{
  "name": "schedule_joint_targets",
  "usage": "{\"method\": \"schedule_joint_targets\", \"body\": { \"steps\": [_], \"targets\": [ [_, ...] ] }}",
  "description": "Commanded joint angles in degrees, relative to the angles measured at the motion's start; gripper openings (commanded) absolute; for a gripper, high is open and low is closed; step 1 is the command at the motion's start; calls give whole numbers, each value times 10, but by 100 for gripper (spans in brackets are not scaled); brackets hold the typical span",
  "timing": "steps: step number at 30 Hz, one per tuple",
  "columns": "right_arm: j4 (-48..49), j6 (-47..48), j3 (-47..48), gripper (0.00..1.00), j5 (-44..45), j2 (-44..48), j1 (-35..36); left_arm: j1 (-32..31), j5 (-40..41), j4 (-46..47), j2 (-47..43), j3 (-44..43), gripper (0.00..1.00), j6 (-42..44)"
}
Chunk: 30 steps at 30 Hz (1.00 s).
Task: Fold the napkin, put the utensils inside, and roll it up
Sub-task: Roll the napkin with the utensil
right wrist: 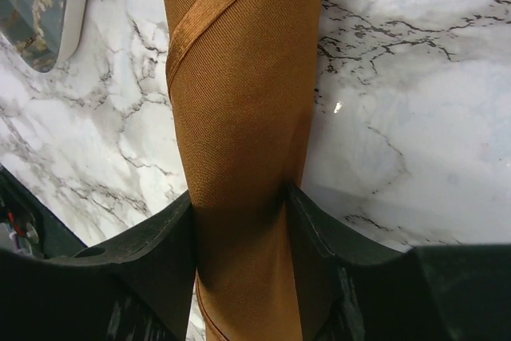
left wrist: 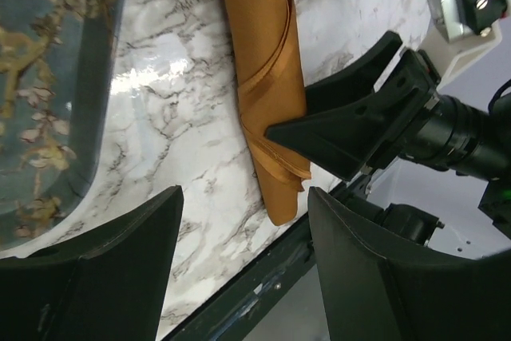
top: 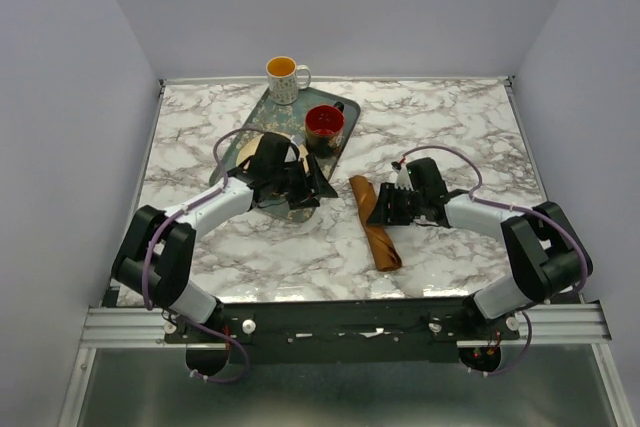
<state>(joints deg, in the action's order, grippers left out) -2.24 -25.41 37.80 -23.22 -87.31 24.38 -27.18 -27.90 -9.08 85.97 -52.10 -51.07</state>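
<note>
The rust-brown napkin (top: pixel 378 232) lies on the marble table as a long tight roll, running from mid-table toward the near edge. My right gripper (top: pixel 385 209) is opening around the roll, and in the right wrist view the napkin (right wrist: pixel 239 101) fills the gap of the right gripper (right wrist: pixel 239 213), both fingers at its sides. My left gripper (top: pixel 305 187) hovers open to the left of the roll, over the tray's near end. In the left wrist view the left gripper (left wrist: pixel 243 221) holds nothing, and the napkin (left wrist: pixel 263 61) lies ahead of it. The utensils are hidden.
A dark green patterned tray (top: pixel 345 112) sits at the back centre with a red cup (top: pixel 324 125) on it. A white and yellow mug (top: pixel 284 78) stands on the tray's back end. A pale plate (top: pixel 248 153) lies under the left arm. The table's near edge (left wrist: pixel 239 293) runs just below the roll's end.
</note>
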Motion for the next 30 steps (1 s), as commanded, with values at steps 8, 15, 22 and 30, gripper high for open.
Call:
{"method": "schedule_joint_targets", "body": {
  "steps": [8,15,22,30],
  "targets": [
    [-105,15,22,69,68,5,33,-58,-16,45,55,-9,72,-10],
    [-175,-12,68,78,158,9,84,-67,-22,64,82,-9,67,-15],
    [-213,-13,53,78,194,56,100,-68,-25,69,85,2,65,-11],
    [-245,-49,40,75,208,91,123,-73,-27,71,88,-7,65,-12]
  ]
}}
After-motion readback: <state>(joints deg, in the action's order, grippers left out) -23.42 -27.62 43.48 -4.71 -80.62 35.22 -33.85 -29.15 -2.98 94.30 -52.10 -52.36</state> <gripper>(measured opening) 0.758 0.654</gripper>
